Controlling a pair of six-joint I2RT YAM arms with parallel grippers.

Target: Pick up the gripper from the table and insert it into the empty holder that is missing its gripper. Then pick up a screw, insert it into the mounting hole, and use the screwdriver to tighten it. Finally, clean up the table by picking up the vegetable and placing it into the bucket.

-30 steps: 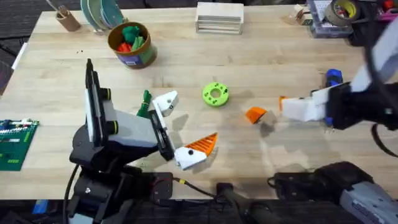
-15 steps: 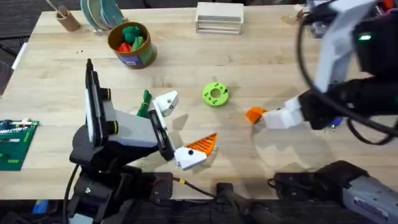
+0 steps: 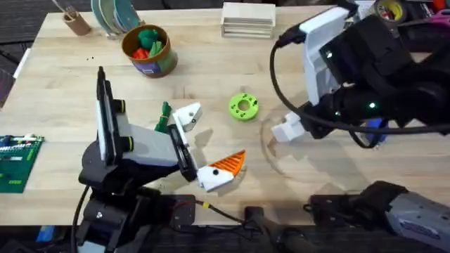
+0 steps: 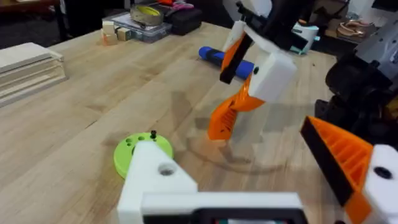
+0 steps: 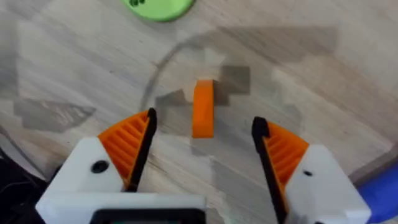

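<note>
Nearest the bases, we list the left gripper (image 3: 204, 144) lying low over the bench (image 3: 309, 63), its fingers spread apart and holding nothing: one finger wears its ribbed orange pad (image 3: 228, 163), the other is the holder (image 3: 187, 115), a bare white mount with an open screw hole, seen close in the left wrist view (image 4: 155, 180). Just beside the holder, partly hidden behind the left arm, we note the vegetable (image 3: 164, 114), slim and green, lying on the bench. A little farther out sits a flat round green disc (image 3: 243, 107) with a small black screw (image 4: 153, 133) standing upright in its top. To the right of the disc, the right gripper (image 5: 202, 146) hangs above the bench with its fingers wide open, both orange pads facing inward; between them and below lies the gripper (image 5: 203, 107), the loose orange wedge, resting on the wood and touched by neither pad. The left wrist view shows the same wedge (image 4: 227, 115) directly under the white fingers. Beyond the right arm we enter the screwdriver (image 4: 225, 60), blue, lying flat. Farthest back on the left stands the bucket (image 3: 148, 50), orange-rimmed, already containing green and red toy items.
</note>
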